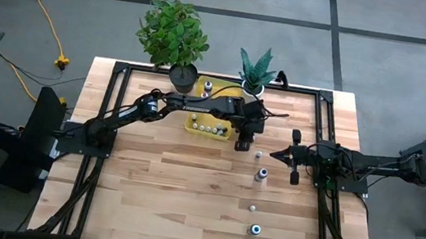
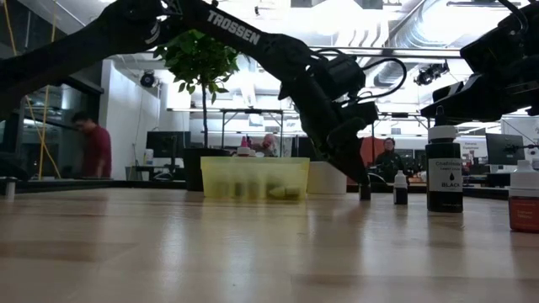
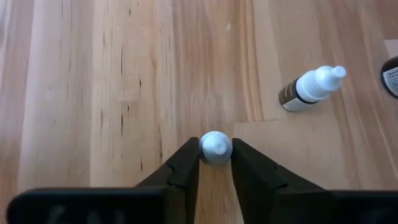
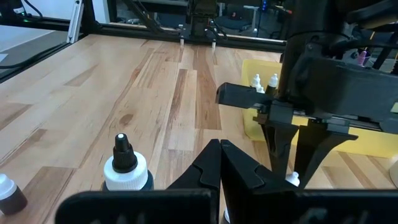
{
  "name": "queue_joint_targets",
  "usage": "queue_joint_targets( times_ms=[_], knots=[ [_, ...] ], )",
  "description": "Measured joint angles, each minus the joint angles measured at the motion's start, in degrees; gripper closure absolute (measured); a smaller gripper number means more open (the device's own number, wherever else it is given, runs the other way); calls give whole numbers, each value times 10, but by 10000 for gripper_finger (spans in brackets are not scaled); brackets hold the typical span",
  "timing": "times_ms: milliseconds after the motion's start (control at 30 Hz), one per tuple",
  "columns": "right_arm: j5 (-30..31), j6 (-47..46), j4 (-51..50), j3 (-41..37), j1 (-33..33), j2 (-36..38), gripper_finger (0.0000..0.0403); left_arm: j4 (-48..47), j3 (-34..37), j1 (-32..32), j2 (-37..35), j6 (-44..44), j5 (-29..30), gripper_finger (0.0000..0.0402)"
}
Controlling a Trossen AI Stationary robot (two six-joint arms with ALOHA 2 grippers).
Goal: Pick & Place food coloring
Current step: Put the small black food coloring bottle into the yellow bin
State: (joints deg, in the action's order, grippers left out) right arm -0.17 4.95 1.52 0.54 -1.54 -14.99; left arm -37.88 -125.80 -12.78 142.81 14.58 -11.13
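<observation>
Yellow bin (image 1: 206, 124): several bottles inside | left claw (image 3: 216, 163): pinching bottle (image 3: 216, 148) | right claw (image 4: 220, 163): pressed together

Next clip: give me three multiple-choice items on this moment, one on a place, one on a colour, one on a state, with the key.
1. Where is the yellow bin?
A. On the table's far side, near the two plants
B. At the table's near edge
C. Under the right arm

2. What colour is the cap of the bottle between the left tool's fingers?
A. Black
B. White
C. Red

3. How does the right tool stand?
A. Shut, holding nothing
B. Shut on a bottle
C. Wide open

Key: 1 A, the high view shows the bin beside the leafy plant and the spiky plant. 2 B, the left wrist view shows a white cap between the fingers. 3 A, the right wrist view shows its fingers meeting with nothing between them.
</observation>
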Motion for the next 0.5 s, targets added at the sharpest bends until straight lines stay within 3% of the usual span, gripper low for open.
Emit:
queue_joint_targets(
  times_ms=[333, 500],
  knots=[
    [0, 0, 0, 0, 0, 0, 402, 5, -1, 0, -5, -36, 3, 349],
    [0, 0, 0, 0, 0, 0, 402, -42, -61, 0, -5, -92, 26, 350]
  ],
)
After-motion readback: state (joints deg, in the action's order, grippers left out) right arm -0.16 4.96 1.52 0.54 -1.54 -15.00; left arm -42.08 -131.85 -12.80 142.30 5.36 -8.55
